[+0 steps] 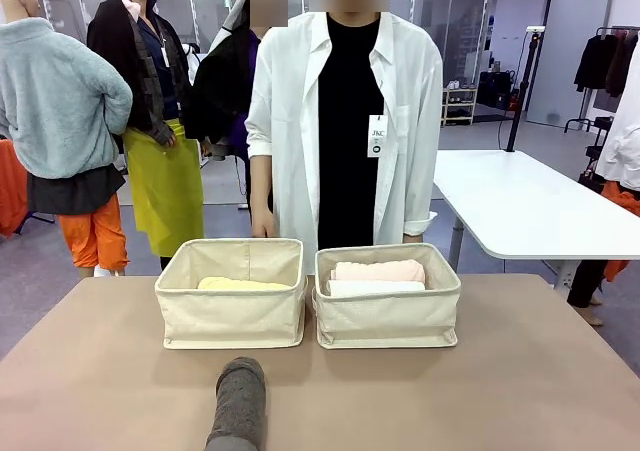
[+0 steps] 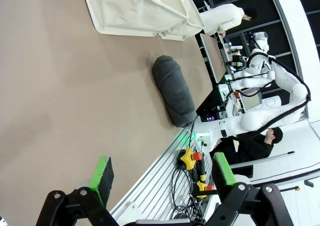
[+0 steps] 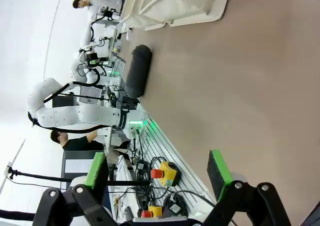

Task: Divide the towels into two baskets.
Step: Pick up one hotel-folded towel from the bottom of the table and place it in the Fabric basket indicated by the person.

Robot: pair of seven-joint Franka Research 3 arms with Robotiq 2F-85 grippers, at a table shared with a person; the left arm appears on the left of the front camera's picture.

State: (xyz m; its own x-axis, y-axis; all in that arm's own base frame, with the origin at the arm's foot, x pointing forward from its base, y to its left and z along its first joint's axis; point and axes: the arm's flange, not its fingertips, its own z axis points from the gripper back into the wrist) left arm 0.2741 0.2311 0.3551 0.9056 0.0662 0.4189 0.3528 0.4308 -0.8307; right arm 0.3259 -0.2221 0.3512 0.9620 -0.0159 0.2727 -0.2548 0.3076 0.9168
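The tan table (image 1: 520, 371) carries everything. Toward its far edge, in front of the person (image 1: 345, 121) in the white coat, stand the two cream baskets side by side, nearly touching. The left basket (image 1: 232, 316) holds the pale yellow towel (image 1: 240, 284). The right basket (image 1: 388, 319) holds the pale pink towel (image 1: 378, 270) with the white towel (image 1: 376, 288) just in front of it. By that count the left basket is one short, so the last roll likely belongs there.

The dark grey towel (image 1: 238, 406) lies on the bare table at the near edge, about midway along it and a little left of the gap between the baskets. Its long axis runs from the near edge toward the baskets, so one round end faces the robot.

The left gripper (image 2: 162, 178) hangs over the table's near edge with its jaws spread wide and nothing between them; the grey roll (image 2: 174, 90) lies ahead of it. The right gripper (image 3: 157, 173) is likewise wide and empty, with the roll (image 3: 137, 70) farther ahead. Judging from these views the left arm is somewhat nearer, and a grasp across the roll's width would suit.
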